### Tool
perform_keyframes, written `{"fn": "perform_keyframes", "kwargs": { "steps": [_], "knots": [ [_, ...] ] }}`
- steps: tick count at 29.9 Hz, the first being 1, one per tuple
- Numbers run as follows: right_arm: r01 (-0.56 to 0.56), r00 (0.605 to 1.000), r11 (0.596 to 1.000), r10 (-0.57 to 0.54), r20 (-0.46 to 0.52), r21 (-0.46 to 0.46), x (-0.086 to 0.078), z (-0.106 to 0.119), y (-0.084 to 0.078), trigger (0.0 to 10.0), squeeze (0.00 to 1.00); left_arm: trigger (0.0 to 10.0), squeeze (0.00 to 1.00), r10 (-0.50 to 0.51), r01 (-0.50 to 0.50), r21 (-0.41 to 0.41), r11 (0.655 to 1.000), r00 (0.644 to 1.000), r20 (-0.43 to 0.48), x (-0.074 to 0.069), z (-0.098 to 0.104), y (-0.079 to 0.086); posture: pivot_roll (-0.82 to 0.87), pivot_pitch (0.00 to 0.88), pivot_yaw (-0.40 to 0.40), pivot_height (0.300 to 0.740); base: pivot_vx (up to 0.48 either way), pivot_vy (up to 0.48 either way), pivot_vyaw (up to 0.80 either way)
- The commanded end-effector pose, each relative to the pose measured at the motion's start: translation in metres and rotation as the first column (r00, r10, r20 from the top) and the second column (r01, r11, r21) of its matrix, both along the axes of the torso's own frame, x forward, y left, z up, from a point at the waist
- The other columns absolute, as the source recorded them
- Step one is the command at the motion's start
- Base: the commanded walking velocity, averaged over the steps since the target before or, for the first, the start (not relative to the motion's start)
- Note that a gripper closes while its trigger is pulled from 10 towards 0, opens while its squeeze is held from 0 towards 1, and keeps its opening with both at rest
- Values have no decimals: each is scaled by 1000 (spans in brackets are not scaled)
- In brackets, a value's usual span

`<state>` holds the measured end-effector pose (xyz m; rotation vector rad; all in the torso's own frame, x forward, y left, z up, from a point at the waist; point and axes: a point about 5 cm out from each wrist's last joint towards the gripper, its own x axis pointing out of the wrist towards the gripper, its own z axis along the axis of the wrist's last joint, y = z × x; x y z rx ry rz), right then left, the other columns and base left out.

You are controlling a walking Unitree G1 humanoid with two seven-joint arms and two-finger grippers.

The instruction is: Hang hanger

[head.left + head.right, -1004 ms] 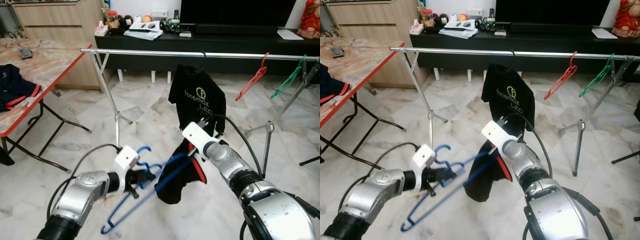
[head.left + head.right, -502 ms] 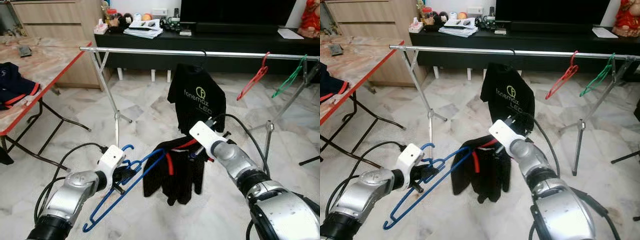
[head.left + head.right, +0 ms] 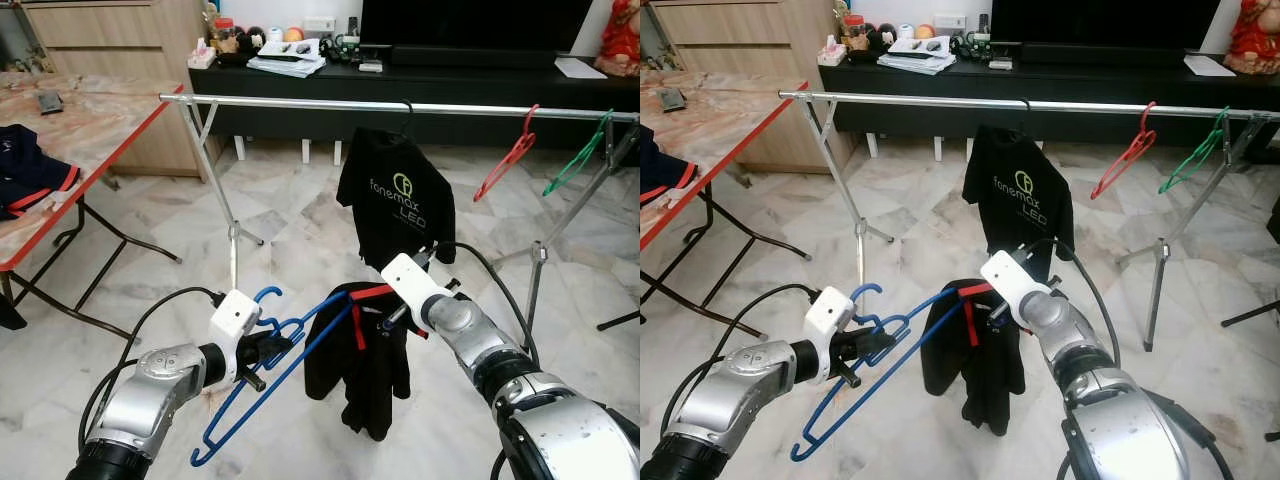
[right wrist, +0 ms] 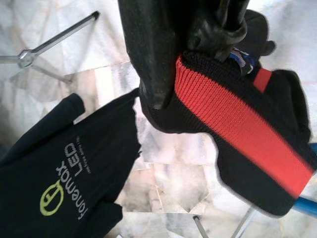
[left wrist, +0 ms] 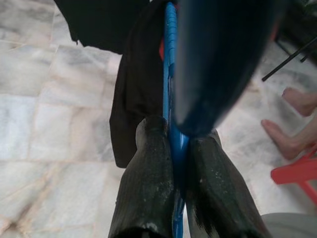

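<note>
Since a moment ago the black garment (image 3: pixel 362 350) has moved slightly lower on the blue hanger (image 3: pixel 268 375), left gripper (image 3: pixel 268 352) jaws clenched on hanger, right gripper (image 3: pixel 400 308) jaws clenched on collar; dressing unfinished, hanging pending.

Lighting: bright, even, diffuse indoor light; head views sharp.
Marble floor (image 3: pixel 300 215) shows soft sheen, faint shadows. Left wrist view: near blue hanger (image 5: pixel 171 74) blurred.

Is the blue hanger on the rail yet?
No. Left hand holds the blue hanger low, well below the rail.
</note>
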<state>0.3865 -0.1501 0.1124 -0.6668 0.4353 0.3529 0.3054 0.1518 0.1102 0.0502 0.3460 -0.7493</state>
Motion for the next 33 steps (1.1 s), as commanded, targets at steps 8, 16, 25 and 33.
{"fn": "perform_keyframes", "kwargs": {
  "steps": [8, 16, 25, 33],
  "knots": [
    [46, 999, 994, -46, -9, 100, -2, -4, 0, 10000, 0, 10000, 0, -136, 133, -84, 988, 991, -23, -14, 9, -10, 73, 81, 5, 740, 0, 0, 0],
    [90, 995, 991, -94, 33, 97, 5, 11, -8, 10000, 0, 10000, 0, -206, 204, -34, 978, 976, -74, -25, 4, -7, 73, 78, 3, 740, 0, 0, 0],
    [88, 994, 990, -94, 51, 110, 9, 19, -3, 10000, 0, 10000, 0, -158, 162, 70, 984, 985, -70, -22, -2, -2, 79, 80, -2, 740, 0, 0, 0],
    [38, 999, 994, -39, 11, 105, 4, 8, 7, 10000, 0, 10000, 0, -40, 39, 81, 996, 999, 11, -7, 1, -4, 79, 77, -2, 740, 0, 0, 0]
  ]
}}
